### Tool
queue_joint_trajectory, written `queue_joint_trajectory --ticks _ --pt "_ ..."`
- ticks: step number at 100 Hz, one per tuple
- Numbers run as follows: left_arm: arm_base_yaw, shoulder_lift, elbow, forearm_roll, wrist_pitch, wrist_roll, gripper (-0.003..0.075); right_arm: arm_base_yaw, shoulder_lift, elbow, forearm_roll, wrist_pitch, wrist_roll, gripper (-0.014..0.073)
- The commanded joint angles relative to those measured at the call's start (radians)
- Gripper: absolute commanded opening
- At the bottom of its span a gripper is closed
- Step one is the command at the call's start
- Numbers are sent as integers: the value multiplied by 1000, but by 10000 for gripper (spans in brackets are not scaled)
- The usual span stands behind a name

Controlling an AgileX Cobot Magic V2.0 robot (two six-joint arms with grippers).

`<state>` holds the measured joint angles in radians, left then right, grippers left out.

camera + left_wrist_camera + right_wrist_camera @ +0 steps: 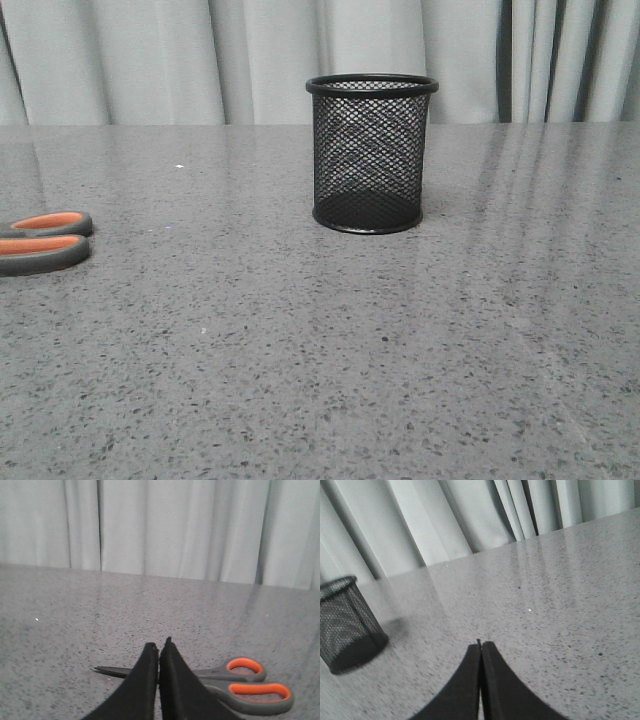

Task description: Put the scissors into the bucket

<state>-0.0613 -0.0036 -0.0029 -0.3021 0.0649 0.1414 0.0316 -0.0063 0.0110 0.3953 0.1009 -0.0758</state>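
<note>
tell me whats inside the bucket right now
Nothing shows inside the bucket: through the mesh only its round black base is visible. The scissors lie on the table, far to its left.

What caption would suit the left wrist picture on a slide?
The left gripper, fingers closed together, poised over the scissors lying flat on the grey speckled table.

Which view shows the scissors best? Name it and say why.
The left wrist view: the scissors lie flat with both orange-lined handle loops and the blade tip visible, only the middle hidden behind the closed left gripper. The front view catches just the handles at its edge. The right wrist view shows none.
</note>
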Motion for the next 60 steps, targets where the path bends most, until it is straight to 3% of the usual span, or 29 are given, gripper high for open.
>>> queue_joint_trajectory --ticks 1,19,35,50,60 --pt "2 -24 27 -161 -79 -9 -21 -5 -26 17 87 -110 0 -54" --pt "2 -24 23 -395 -111 -9 -21 -5 -26 15 303 -134 0 -54" --pt "2 -24 10 -559 -106 -9 -21 -5 -26 -21 335 -53 -2 -54" --pt "2 -16 -81 -542 -15 -9 -21 -5 -15 -108 278 45 -6 -53" --pt "2 30 -197 -448 71 -9 -21 -5 43 -201 213 130 -6 -53"
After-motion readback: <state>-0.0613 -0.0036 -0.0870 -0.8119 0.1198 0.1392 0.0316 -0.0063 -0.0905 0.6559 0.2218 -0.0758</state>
